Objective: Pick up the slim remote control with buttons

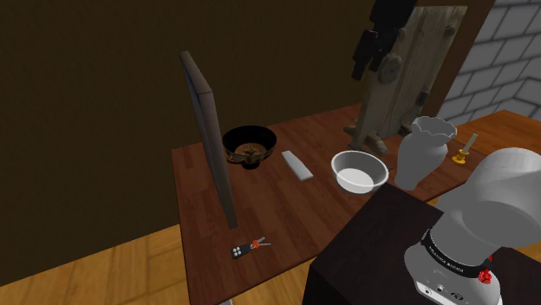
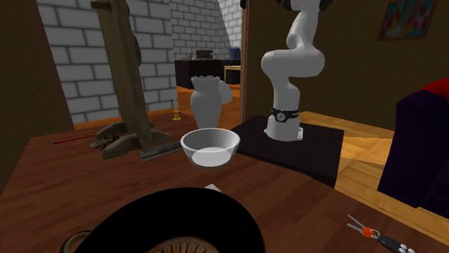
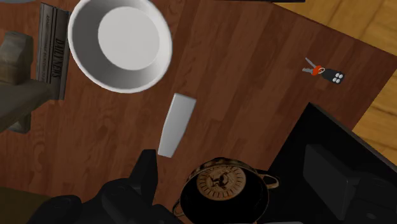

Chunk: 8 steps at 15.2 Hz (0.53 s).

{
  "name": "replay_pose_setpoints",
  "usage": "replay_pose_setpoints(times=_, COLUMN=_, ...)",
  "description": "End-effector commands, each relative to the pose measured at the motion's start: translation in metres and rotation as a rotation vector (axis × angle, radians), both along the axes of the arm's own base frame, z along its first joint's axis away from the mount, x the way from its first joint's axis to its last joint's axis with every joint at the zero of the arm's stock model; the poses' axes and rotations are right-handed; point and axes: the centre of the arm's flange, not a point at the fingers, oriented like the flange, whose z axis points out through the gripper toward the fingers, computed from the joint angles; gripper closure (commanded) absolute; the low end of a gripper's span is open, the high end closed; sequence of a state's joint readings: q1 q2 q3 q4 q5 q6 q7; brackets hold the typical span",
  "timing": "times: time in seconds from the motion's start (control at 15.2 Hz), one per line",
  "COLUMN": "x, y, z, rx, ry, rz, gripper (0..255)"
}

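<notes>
The slim remote is a plain pale grey slab with no buttons showing. It lies flat on the dark wooden table between a black bowl and a white bowl. My black gripper hangs open high above the table's far side, holding nothing. In the wrist view the remote lies well below the hand, just ahead of one finger. A corner of the remote peeks out behind the black bowl in the second exterior view.
A tall thin panel stands upright beside the black bowl. A white vase and a wooden stand sit past the white bowl. Keys with a fob lie near the front edge. A newspaper lies by the stand.
</notes>
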<state>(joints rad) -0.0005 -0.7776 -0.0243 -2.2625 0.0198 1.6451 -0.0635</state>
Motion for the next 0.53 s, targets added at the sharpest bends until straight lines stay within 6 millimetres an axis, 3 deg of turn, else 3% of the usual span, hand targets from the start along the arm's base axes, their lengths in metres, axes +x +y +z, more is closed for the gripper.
replay_pose_setpoints(times=0.0, x=0.0, y=0.0, z=0.0, rx=0.0, ry=0.0, rz=0.0, gripper=0)
replay_pose_setpoints(times=0.46, x=0.057, y=-0.002, z=-0.075, rx=-0.002, ry=0.031, rz=-0.065, gripper=0)
